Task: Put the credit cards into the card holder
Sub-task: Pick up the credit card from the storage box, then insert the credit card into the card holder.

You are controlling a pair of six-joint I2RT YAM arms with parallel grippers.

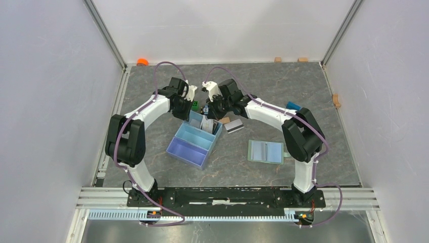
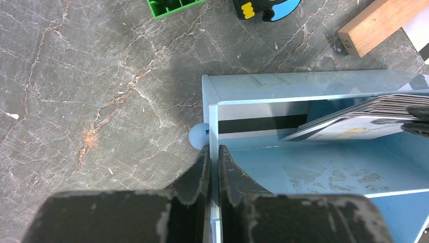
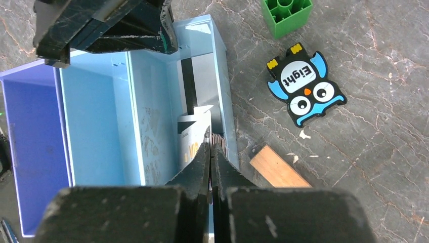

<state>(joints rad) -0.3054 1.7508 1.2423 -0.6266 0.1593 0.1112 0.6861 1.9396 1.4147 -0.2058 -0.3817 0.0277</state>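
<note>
Several credit cards (image 3: pixel 194 135) stand on edge in the end compartment of a light blue tray (image 3: pixel 96 126); in the left wrist view they form a leaning stack (image 2: pixel 364 114), with a dark-striped one (image 2: pixel 258 124) flat on the compartment's floor. My right gripper (image 3: pixel 210 146) is shut at the top edge of this stack, apparently pinching one card. My left gripper (image 2: pixel 213 150) is shut on the tray's side wall (image 2: pixel 214 121). The card holder (image 1: pixel 266 151) lies open and flat to the right of the tray. Another striped card (image 1: pixel 234 126) lies on the table between them.
Beside the tray's end lie a green brick (image 3: pixel 286 15), an owl-shaped "Eight" piece (image 3: pixel 305 86) and a small wooden block (image 3: pixel 278 172). The left arm's gripper (image 3: pixel 106 25) hangs over the tray's far corner. An orange object (image 1: pixel 142 62) sits at the back left.
</note>
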